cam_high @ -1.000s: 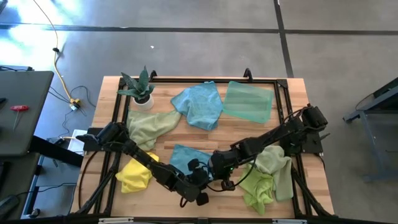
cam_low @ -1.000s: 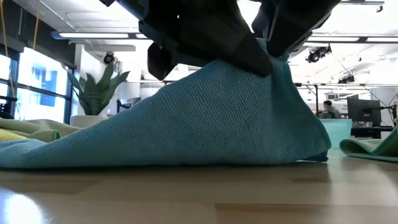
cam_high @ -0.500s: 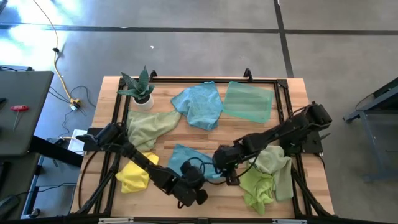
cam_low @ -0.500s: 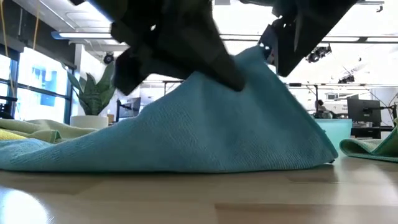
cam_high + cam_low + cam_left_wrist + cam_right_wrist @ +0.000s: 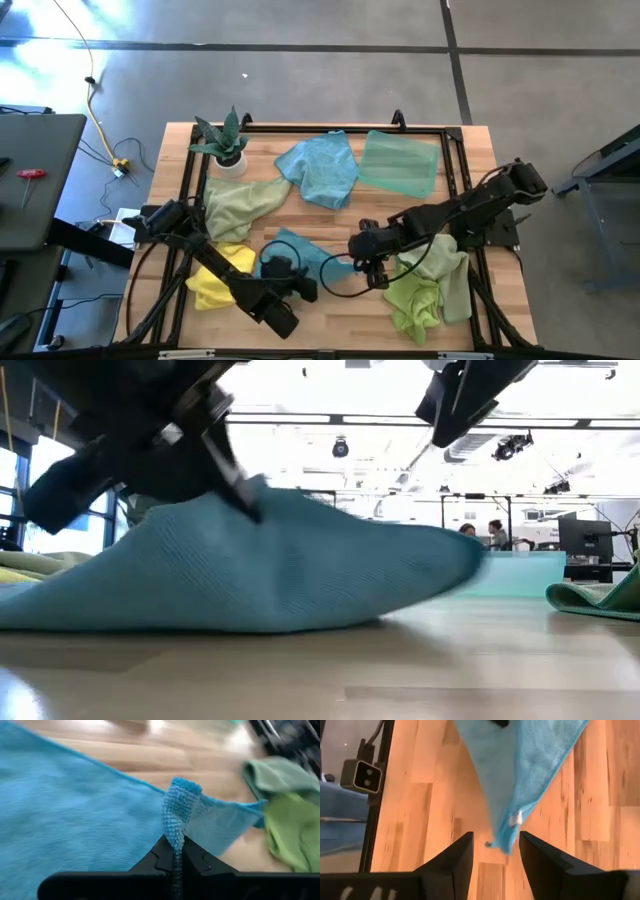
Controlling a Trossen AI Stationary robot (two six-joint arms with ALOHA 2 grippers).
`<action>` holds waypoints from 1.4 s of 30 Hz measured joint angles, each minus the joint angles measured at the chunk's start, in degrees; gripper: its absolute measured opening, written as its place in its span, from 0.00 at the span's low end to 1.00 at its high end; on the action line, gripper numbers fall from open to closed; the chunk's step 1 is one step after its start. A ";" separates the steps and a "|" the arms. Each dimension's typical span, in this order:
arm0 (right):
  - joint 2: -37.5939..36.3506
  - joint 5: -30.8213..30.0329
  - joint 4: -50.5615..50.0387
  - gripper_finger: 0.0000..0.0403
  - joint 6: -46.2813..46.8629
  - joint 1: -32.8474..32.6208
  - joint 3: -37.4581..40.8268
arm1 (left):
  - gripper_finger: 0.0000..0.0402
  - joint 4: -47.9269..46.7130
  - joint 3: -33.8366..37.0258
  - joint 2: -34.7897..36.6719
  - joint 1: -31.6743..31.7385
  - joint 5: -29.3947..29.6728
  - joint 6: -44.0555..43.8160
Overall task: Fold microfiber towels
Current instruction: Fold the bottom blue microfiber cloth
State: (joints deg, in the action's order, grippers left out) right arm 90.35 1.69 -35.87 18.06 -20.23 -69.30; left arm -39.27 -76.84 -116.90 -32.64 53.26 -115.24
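We view a wooden table (image 5: 300,320) from above, taking its far edge as 12 o'clock. Six towels lie on it. A mint bin sits at 1 o'clock, a light blue towel (image 5: 320,168) at 12, a sage towel (image 5: 240,203) at 10, just below the plant (image 5: 224,145) at 11. A yellow towel (image 5: 215,280) is bunched at 8, and a lime towel (image 5: 415,295) lies heaped at 4 with a pale green towel (image 5: 440,260) over it.

The work towel (image 5: 300,255) is a second blue cloth near 6 o'clock. The left gripper (image 5: 174,862) pinches a fold of its edge, jaws pressed together on the cloth, and holds it low over the table's near centre. In the low view the cloth (image 5: 250,570) drapes from that grip down to the wood.

The right gripper (image 5: 495,857) hovers just right of the cloth, jaws spread and holding nothing; a loose corner with a small white tag (image 5: 515,819) hangs between and beyond its fingers (image 5: 452,862).

We judge the step in hand to be the first fold: one edge is lifted, the opposite corner hangs free. The next move calls for carrying the pinched edge across onto the lying half, with edges aligned, or for the right gripper to close on the loose corner so both edges travel together.
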 joint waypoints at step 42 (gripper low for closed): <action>0.02 -3.15 6.88 0.37 -0.10 1.70 0.02 | 0.00 -36.39 0.02 6.08 -3.08 -29.83 -10.05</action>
State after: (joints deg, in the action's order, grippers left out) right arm 90.37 -1.46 -28.99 17.96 -18.53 -69.28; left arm -75.66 -76.82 -110.82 -35.72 23.43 -125.29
